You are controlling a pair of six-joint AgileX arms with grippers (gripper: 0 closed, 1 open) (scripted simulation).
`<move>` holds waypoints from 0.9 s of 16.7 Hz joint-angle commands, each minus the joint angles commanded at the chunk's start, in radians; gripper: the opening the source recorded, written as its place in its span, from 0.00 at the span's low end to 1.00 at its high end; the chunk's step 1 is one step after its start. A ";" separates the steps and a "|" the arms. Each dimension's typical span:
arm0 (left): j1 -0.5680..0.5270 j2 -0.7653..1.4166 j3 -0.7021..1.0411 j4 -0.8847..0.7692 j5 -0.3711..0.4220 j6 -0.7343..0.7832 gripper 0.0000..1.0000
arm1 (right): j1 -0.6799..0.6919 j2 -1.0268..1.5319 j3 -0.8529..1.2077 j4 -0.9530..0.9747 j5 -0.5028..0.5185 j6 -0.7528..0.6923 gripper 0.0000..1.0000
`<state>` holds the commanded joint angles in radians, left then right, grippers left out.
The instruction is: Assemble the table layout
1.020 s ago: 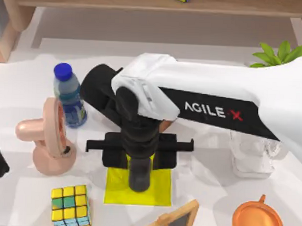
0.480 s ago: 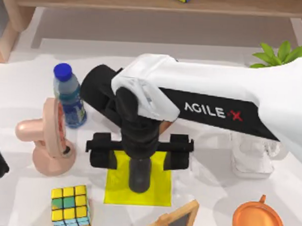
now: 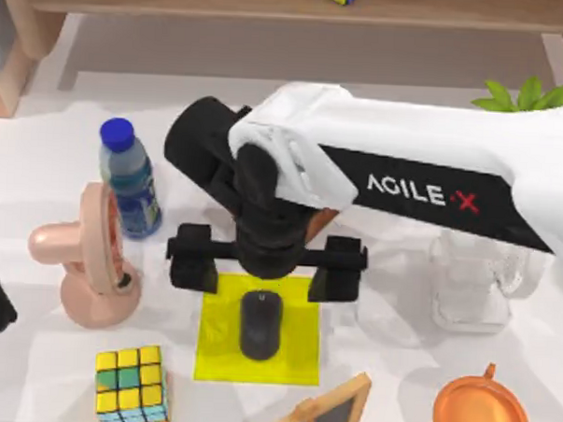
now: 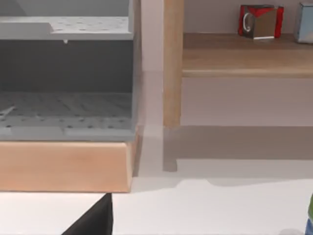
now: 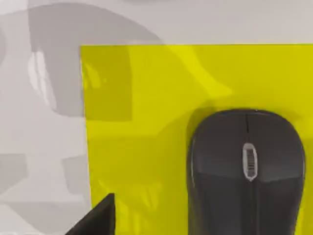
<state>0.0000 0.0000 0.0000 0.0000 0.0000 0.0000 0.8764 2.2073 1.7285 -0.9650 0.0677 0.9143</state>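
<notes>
Top view: my right gripper [image 3: 265, 266] hangs over the rear edge of the yellow mat [image 3: 218, 344], fingers spread wide to either side and gripping nothing. The black mouse [image 3: 260, 324] lies flat on the mat, scroll wheel end toward the gripper, apart from both fingers. I judge the mouse to be placed: it rests unsupported and well inside the mat's borders, which is where a desk layout wants it.

Right wrist view: the mouse [image 5: 247, 171] sits nearer one side of the mat [image 5: 137, 147], leaving a broad bare strip on the other side. The mat edge runs straight against the white table [image 5: 44, 147].

Clearance: the table [image 3: 41, 163] is crowded around the mat. A blue-capped bottle [image 3: 131, 178] and a pink stand [image 3: 88, 259] occupy the left side; a puzzle cube [image 3: 132, 385] lies near the mat's front left corner; a small framed board [image 3: 324, 414] sits just beside the front right corner. A white fan [image 3: 470, 280] and an orange lidded pot [image 3: 481, 414] stand at the right. The freest exit is straight up.

My left arm is parked at the left edge, its camera facing the wooden shelf [image 4: 244, 54].
</notes>
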 joint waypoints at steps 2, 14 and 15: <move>0.000 0.000 0.000 0.000 0.000 0.000 1.00 | -0.060 -0.059 -0.032 0.075 -0.023 0.013 1.00; 0.000 0.000 0.000 0.000 0.000 0.000 1.00 | -0.813 -0.505 -0.494 1.053 -0.306 0.207 1.00; 0.000 0.000 0.000 0.000 0.000 0.000 1.00 | -0.892 -0.528 -0.549 1.156 -0.336 0.231 1.00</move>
<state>0.0000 0.0000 0.0000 0.0000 0.0000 0.0000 -0.0161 1.6791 1.1795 0.1915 -0.2681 1.1450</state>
